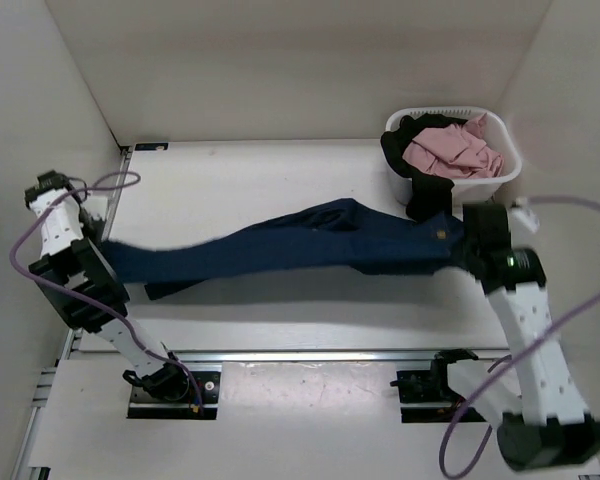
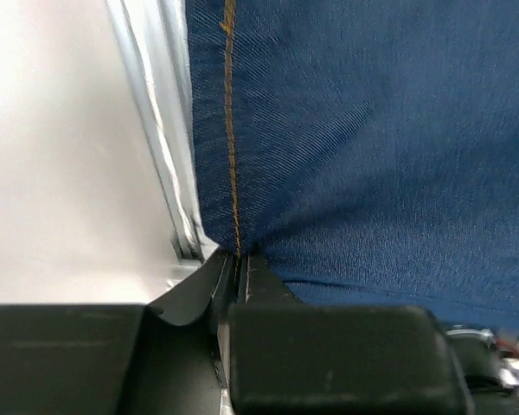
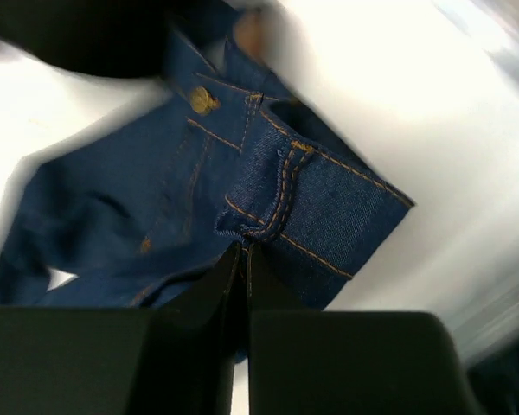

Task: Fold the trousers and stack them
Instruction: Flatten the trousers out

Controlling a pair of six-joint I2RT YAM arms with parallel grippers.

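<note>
White table (image 1: 260,180), matte, fills the middle of the top view. It is boxed in by plain off-white panels: back wall (image 1: 280,60) at 12 o'clock, left wall (image 1: 30,90) at 10, right wall (image 1: 580,80) at 2. No windows in view.
A small black bracket (image 1: 150,146) sits in the back-left corner at 11. An aluminium side rail (image 1: 120,185) runs along the table's left edge at 9; in the left wrist view it shows as a shiny strip. The front rail (image 1: 310,355) crosses at 6, with a scuffed white board (image 1: 310,400) nearer than it.
White slatted basket (image 1: 513,165) on the table at 2, against the right wall.
Light is even and bright, shadows soft. The tabletop is blown out in the right wrist view.
</note>
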